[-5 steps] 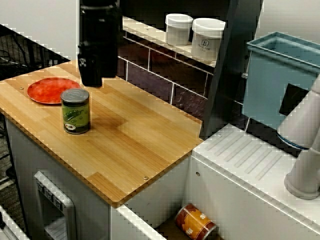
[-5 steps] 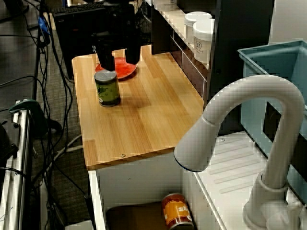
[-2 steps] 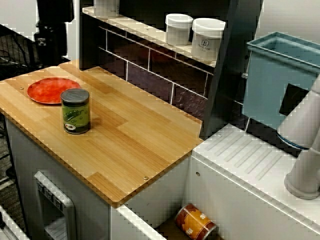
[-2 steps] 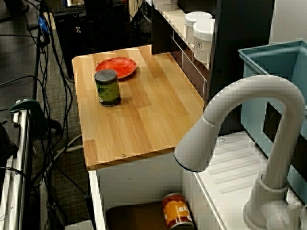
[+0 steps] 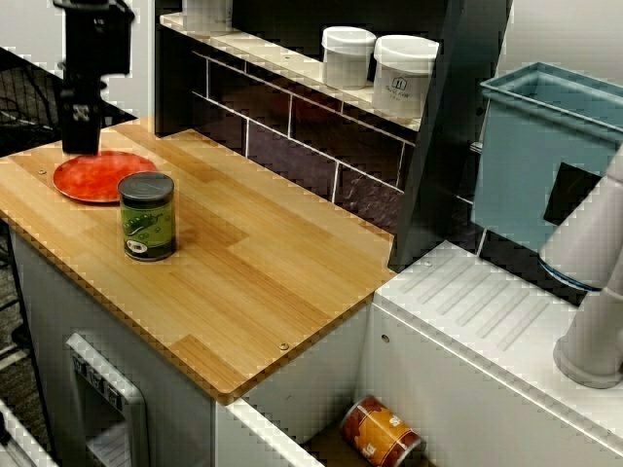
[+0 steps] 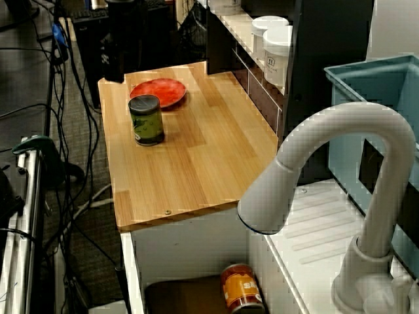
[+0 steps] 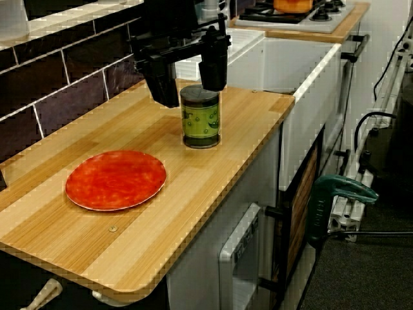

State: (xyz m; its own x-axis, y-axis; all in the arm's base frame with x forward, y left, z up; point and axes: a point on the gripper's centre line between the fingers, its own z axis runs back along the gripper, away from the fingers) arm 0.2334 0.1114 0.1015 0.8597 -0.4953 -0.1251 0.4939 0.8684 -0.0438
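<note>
1. Here is the pincer [image 7: 191, 90], hanging in the air with its jaws spread wide. The view from the far end of the tabletop shows both black fingers [image 7: 162, 81] apart, with nothing gripped between them.
2. In the view from the side, it sits up over the end edge of the tabletop [image 5: 282, 282], the edge farthest from the sink [image 7: 303, 84]. It hangs about a hand's width higher than the tabletop.
3. Closest to it is the red plate [image 5: 97, 176], lying flat near that same end edge.
4. Next comes the green can [image 5: 147, 216], upright with its lid on. It stands near the plate on the sink side, toward the tabletop's front edge, and the view from the far end shows a gap of bare wood between the two.
5. Past the tabletop's sink-end edge, an orange can [image 5: 382, 431] lies on its side down in the sink.
6. Along the tiled wall, a shelf [image 5: 292, 66] carries two white jars [image 5: 348, 56] side by side.
7. Farthest out, a white faucet [image 6: 340, 119] arches over the sink, with a blue bin [image 5: 535, 165] behind it.
</note>
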